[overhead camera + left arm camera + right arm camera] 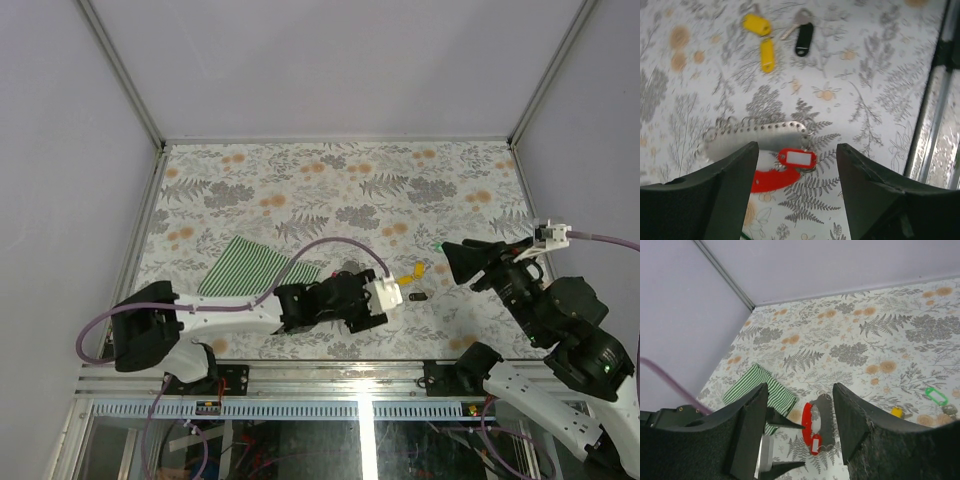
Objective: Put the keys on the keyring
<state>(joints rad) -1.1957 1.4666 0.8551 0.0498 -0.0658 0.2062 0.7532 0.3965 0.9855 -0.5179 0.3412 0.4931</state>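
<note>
In the left wrist view, the red strap of the keyring is partly hidden behind one finger of the left gripper. Beyond the keyring, the yellow keys and the dark key are blurred, with their blades indistinct. From overhead, the keyring is partly hidden beneath the left arm.

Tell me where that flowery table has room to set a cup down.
The far half of the table is bare, from the back wall down to the striped cloth and the green key. The near middle is crowded: keyring, yellow keys, dark key, left gripper and right gripper all bunch there.
</note>
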